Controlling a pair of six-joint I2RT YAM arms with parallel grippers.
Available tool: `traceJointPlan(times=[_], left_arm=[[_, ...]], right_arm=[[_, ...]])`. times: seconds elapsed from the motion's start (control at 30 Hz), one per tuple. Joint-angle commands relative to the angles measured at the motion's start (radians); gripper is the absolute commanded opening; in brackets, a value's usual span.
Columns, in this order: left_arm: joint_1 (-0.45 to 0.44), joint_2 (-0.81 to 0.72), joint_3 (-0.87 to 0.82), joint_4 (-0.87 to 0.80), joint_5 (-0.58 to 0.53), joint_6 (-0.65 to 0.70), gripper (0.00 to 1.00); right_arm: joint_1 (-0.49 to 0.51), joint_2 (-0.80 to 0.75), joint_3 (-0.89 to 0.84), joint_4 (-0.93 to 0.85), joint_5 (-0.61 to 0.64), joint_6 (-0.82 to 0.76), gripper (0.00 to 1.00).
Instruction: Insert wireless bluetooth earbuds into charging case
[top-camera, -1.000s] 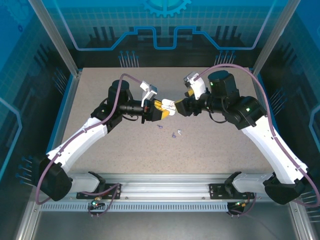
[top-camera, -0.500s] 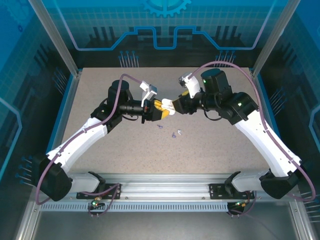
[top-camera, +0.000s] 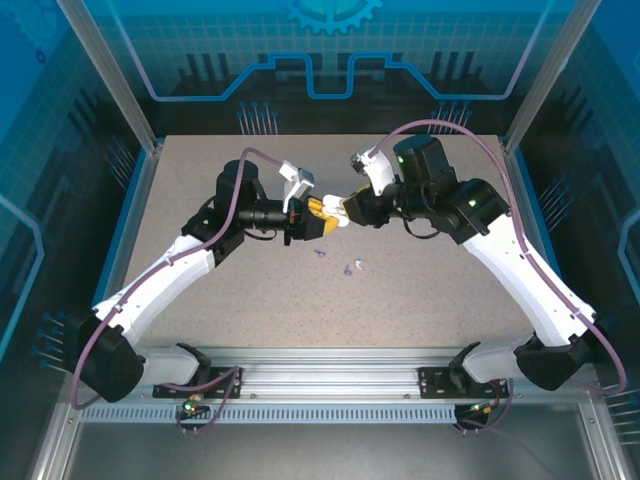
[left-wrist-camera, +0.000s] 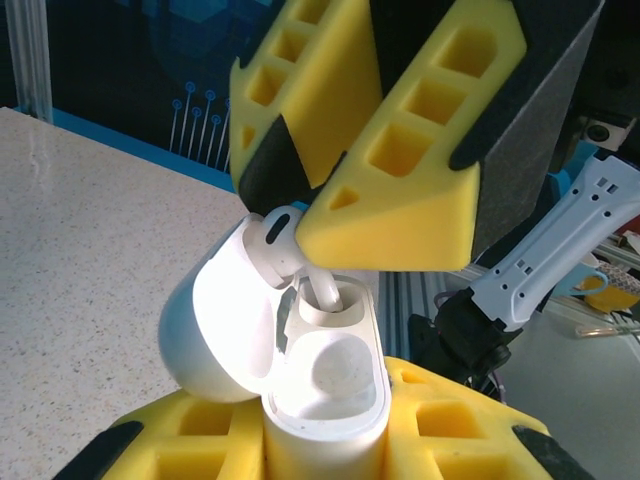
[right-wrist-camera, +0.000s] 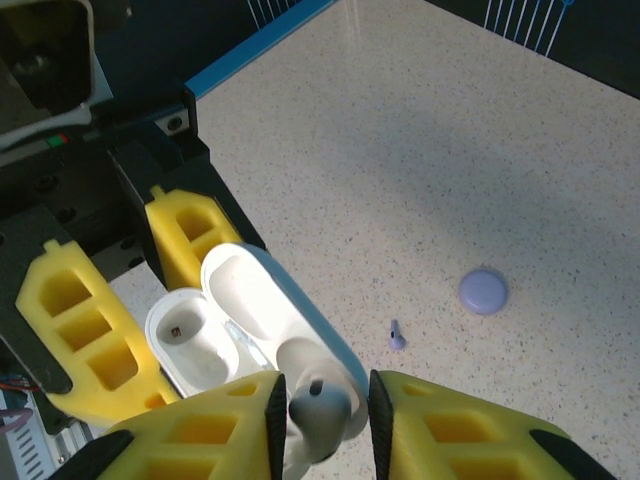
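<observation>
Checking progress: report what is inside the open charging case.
One earbud sits in one socket of the charging case, between the right fingers; its stem tip is hidden there. The other socket looks empty.

The stem of the earbud (left-wrist-camera: 281, 238) is hidden inside the charging case (left-wrist-camera: 325, 400), whose base is cut off below; specks (top-camera: 352, 267) near it are too small to tell.

Surface (top-camera: 430, 300): pale, speckled, stone-like top lying flat inside the enclosure.
Purple disc (right-wrist-camera: 484, 291): flat and round, lying alone on the bare surface.
Back wall (top-camera: 200, 50): blue panel printed with a grid, circuit lines and a gear shape at the top.
Frame posts (top-camera: 105, 75): silver metal bars slanting up at the rear corners.
Front rail (top-camera: 330, 366): silver slotted rail along the near edge.
</observation>
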Motion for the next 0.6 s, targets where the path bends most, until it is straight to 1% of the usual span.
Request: traceJointPlan(times=[0.0,0.3,0.5,0.57], left_arm=[[-0.005,-0.023,0.012,0.008,-0.032,0.018,0.05],[-0.003,-0.021,0.011,0.029,-0.065,-0.009,0.05],[0.002,-0.037,-0.004,0.044,-0.106,-0.018,0.05],[0.003,-0.04,-0.009,0.049,-0.103,-0.019,0.05]], right_arm=[[0.01,-0.003,0.022,-0.039,0.007,-0.022,0.29],[0.01,-0.021,0.013,-0.041,-0.001,-0.037,0.24],[0.01,-0.027,0.01,-0.063,0.033,-0.04,0.23],[0.009,-0.035,0.005,-0.059,0.041,-0.039,0.24]])
